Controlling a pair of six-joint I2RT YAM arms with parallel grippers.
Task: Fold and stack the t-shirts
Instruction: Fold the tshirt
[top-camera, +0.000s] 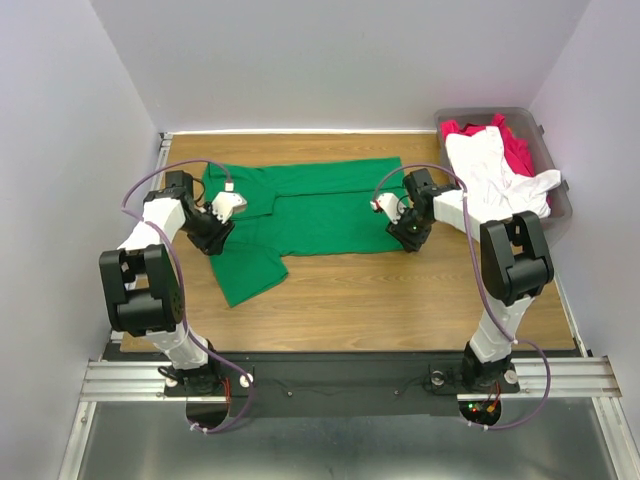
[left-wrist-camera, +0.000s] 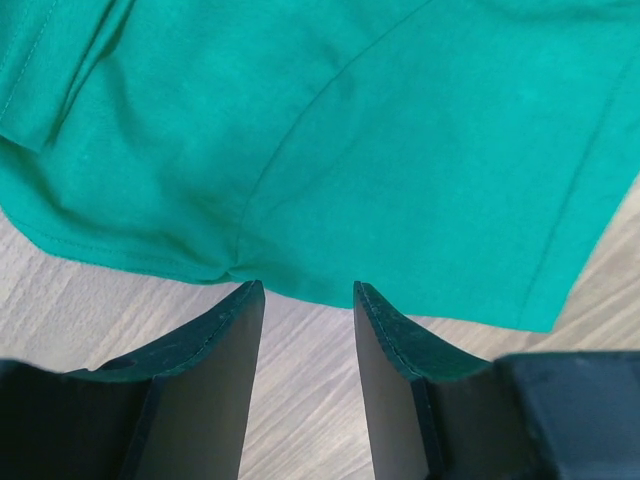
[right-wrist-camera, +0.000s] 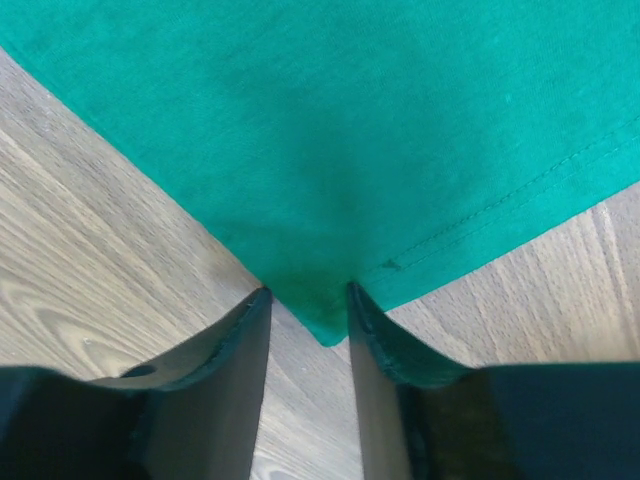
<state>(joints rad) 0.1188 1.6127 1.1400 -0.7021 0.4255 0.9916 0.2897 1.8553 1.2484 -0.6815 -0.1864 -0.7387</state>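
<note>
Green shirt (top-camera: 320, 205) lies spread flat across the table's (top-camera: 400, 300) far half, with one sleeve angled toward the near left. Bin (top-camera: 520, 115) at the far right corner holds a white shirt (top-camera: 495, 175) draped over a red shirt (top-camera: 517, 150). Left gripper (left-wrist-camera: 305, 290) is half open at the hem and grips nothing. Right gripper (right-wrist-camera: 308, 292) is closing astride a hem corner.

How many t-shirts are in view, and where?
3. A bright green cloth t-shirt lies spread on the wooden table; a white cloth t-shirt drapes over the grey plastic bin at far right; a crimson red cloth t-shirt sits in that bin beneath it. Others may be hidden.
</note>
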